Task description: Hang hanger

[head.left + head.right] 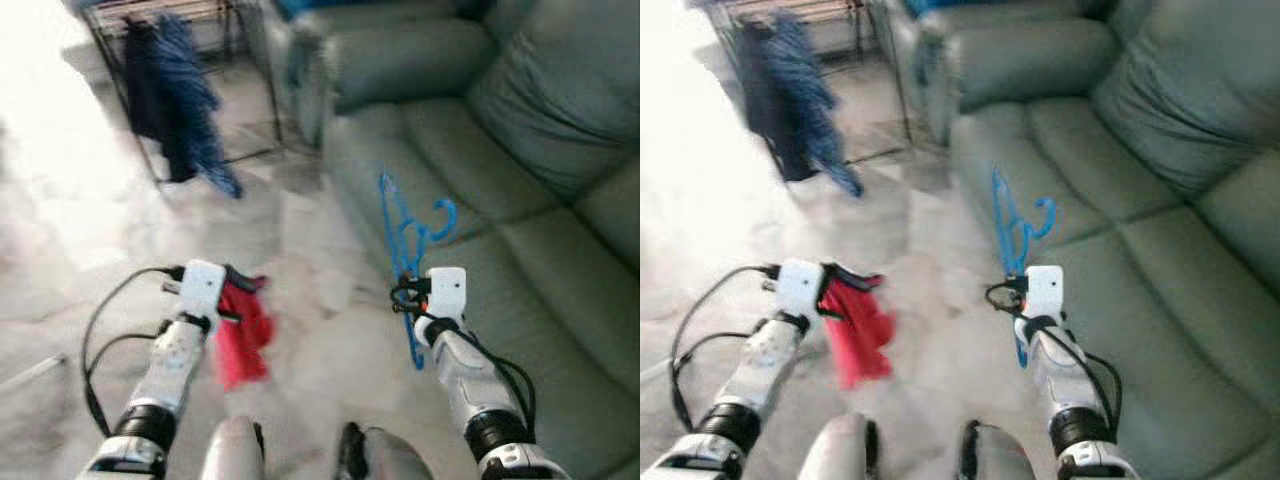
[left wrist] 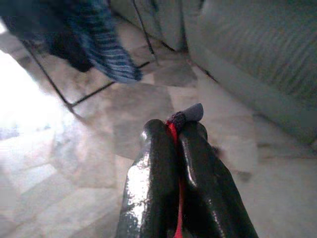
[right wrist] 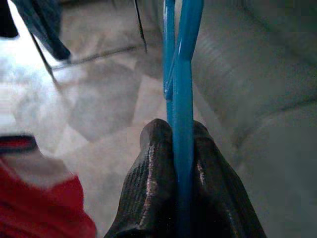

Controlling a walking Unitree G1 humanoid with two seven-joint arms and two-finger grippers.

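No legible text, label, brand, number or sign in any view. Head views blurred; wrist views show plain surfaces, no print discernible.

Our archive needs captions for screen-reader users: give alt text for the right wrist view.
The right gripper is shut on a blue hanger that runs up between its fingers. Behind lie a grey-green sofa and pale tiled floor, with red cloth at one edge.
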